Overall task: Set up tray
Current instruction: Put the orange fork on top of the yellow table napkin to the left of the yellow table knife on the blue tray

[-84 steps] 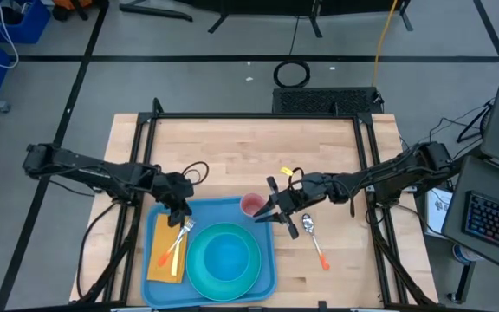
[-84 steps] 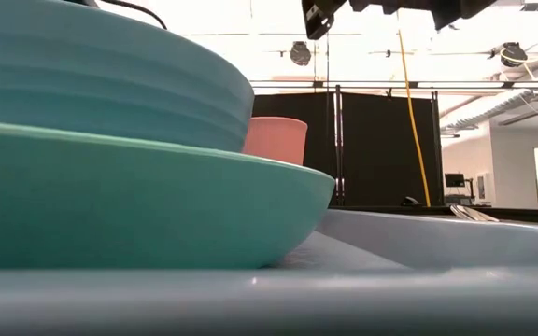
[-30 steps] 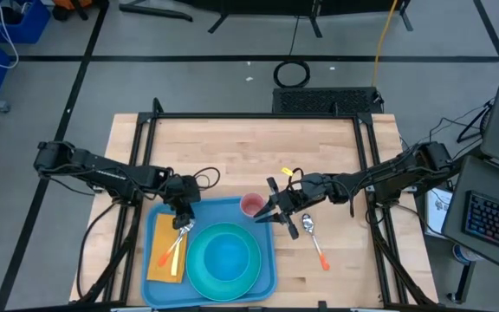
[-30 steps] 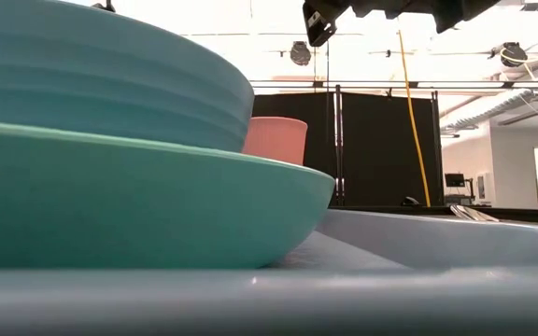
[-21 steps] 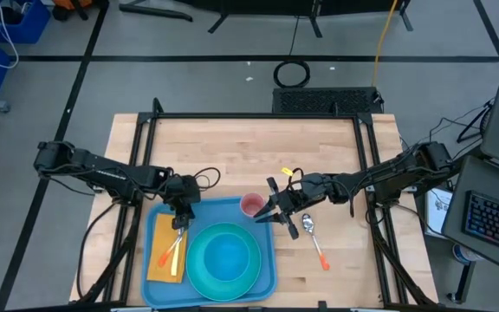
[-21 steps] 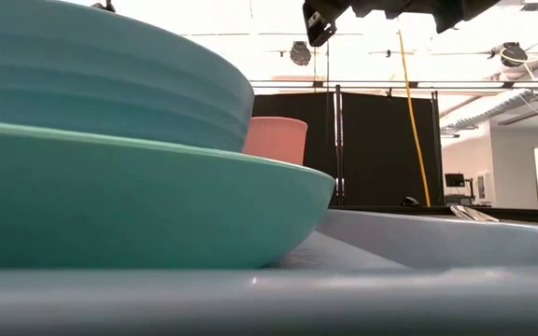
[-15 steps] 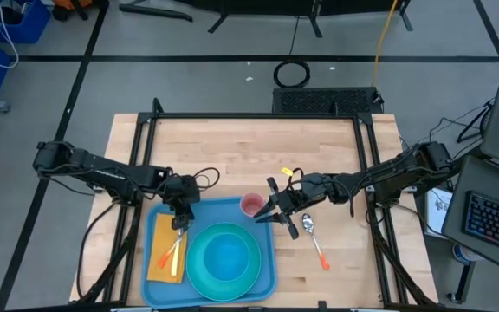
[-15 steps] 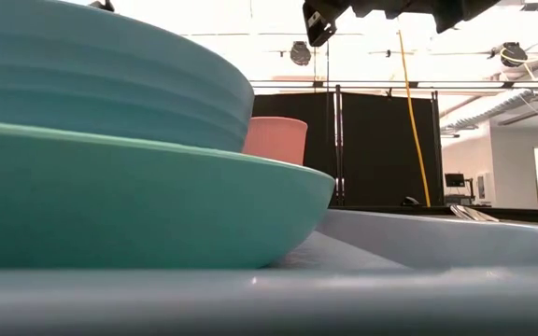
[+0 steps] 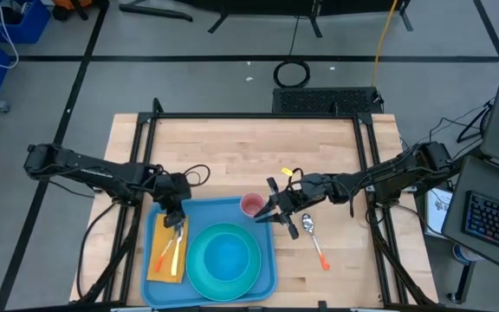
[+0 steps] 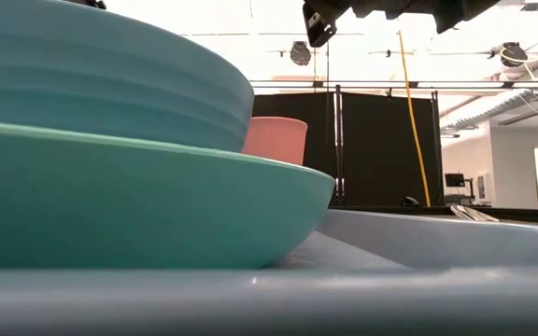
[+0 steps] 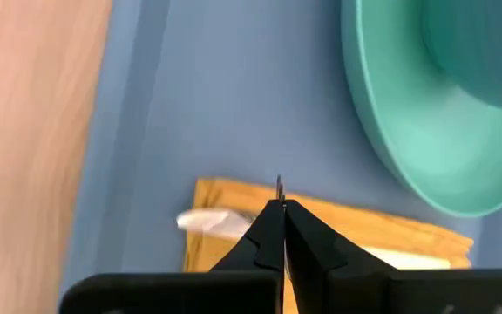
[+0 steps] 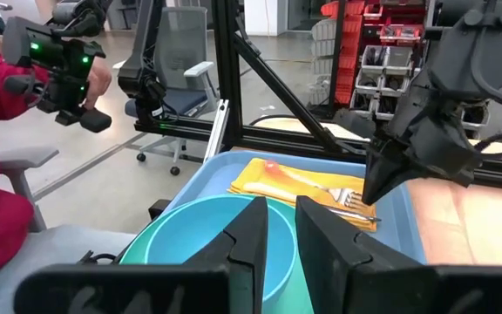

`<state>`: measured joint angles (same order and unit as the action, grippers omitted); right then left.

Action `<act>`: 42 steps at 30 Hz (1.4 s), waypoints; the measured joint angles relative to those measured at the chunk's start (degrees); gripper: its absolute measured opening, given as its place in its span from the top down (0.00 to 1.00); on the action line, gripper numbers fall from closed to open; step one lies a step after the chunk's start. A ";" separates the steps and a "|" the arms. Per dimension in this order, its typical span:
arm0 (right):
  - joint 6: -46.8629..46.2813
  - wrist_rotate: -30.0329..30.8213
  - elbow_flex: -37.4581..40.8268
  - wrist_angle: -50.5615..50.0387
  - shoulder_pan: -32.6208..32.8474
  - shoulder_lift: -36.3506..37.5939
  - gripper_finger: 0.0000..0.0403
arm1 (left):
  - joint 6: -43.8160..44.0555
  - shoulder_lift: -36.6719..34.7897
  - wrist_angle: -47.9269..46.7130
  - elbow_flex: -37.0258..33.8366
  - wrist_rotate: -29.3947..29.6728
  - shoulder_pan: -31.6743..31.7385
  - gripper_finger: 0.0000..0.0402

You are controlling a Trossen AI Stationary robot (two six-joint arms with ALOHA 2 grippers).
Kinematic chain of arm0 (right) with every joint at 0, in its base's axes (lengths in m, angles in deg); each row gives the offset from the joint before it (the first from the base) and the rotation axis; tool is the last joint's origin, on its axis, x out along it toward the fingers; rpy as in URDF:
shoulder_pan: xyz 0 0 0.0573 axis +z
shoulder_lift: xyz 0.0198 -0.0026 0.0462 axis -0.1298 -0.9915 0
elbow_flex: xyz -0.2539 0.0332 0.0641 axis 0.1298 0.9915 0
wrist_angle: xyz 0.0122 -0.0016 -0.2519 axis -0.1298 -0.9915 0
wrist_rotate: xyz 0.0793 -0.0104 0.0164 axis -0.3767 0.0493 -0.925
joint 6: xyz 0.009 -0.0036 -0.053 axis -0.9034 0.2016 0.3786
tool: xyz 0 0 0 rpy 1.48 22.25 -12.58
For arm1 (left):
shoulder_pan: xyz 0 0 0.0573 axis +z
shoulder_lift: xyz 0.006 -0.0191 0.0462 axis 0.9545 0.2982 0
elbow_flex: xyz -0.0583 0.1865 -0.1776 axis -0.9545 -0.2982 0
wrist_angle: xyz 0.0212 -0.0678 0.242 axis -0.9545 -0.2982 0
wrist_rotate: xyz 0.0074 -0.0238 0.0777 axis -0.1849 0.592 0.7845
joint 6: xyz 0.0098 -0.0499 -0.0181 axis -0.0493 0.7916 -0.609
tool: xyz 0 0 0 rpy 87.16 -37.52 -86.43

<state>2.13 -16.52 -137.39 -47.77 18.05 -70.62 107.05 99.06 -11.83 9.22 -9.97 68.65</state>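
Progress on the setting appears well advanced. The tray (image 9: pixel 156 273) is placed at the near edge of the table, left of centre. A teal plate (image 9: pixel 199 270) is laid on its right half, and a small blue bowl (image 9: pixel 227 256) is set on the plate. A yellow napkin (image 9: pixel 161 267) is spread along the tray's left side, with a fork (image 9: pixel 169 249) lying on it. A pink cup (image 9: pixel 251 204) stands at the tray's far right corner. A spoon (image 9: pixel 314 239) is left on the bare wood to the right of the tray, so at least that piece seems still to be brought in.

The left gripper (image 9: pixel 173 220) is held over the far end of the napkin, reached in from the left; its fingers are pressed together and a thin metal piece of cutlery is seen between them. The right gripper (image 9: pixel 277 213) is stretched in from the right, between the cup and the spoon, its fingers (image 12: pixel 247 234) kept only narrowly apart with nothing visibly caught in them.
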 joint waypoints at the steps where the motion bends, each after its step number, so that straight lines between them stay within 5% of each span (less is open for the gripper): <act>1: 0.00 0.01 0.00 -0.08 0.00 0.00 0.87 | 0.75 -0.58 -0.84 0.00 -0.04 -0.51 0.99; 25: -0.09 0.14 -0.02 -0.75 0.00 0.00 0.87 | 26.09 -5.18 -11.13 0.00 19.77 -18.10 0.99; 42: 0.00 0.21 -0.02 -0.75 0.02 0.00 0.87 | 41.86 -5.18 -15.38 0.00 22.42 -24.82 0.98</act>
<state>2.13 -16.31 -137.41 -48.52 18.07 -70.62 148.91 93.88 -27.20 9.22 12.45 43.84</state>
